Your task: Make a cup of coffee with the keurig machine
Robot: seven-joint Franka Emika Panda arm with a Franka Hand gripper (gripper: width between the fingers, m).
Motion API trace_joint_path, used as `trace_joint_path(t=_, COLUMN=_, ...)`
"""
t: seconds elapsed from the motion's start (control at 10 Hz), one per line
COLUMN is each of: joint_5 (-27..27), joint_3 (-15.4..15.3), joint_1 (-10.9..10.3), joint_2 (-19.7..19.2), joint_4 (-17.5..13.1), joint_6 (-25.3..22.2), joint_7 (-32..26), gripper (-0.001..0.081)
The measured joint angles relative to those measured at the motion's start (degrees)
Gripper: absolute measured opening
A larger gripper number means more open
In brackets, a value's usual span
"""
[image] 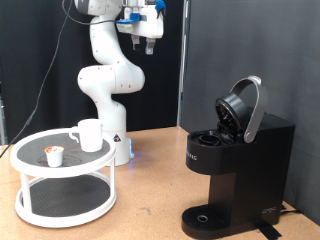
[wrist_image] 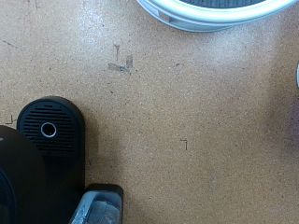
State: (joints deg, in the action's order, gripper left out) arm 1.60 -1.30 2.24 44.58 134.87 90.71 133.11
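One Keurig machine [image: 238, 160] dominates the exterior view's right, its lid raised and its drip base bare. On the exterior view's left stands a white two-tier rack [image: 64, 178], carrying the white mug [image: 89, 134] and a small pod [image: 54, 154]. The gripper [image: 148, 38] hangs high, holding nothing; its jaws are apart. Judged: descend squarely, well clear of the rack's rim.
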Motion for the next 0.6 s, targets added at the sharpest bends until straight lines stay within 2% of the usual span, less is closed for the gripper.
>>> trace_joint_path(t=0.2, joint_5=0.0, joint_3=1.4, joint_1=0.2, joint_2=0.0, joint_4=0.0, joint_6=0.0, joint_7=-1.6, gripper=0.0734)
trace_joint_path(t=0.6, joint_5=-3.6, joint_3=8.2, joint_1=2.7, joint_2=-0.6, joint_4=-0.2, joint_6=0.0, joint_7=-8.0, gripper=0.0734)
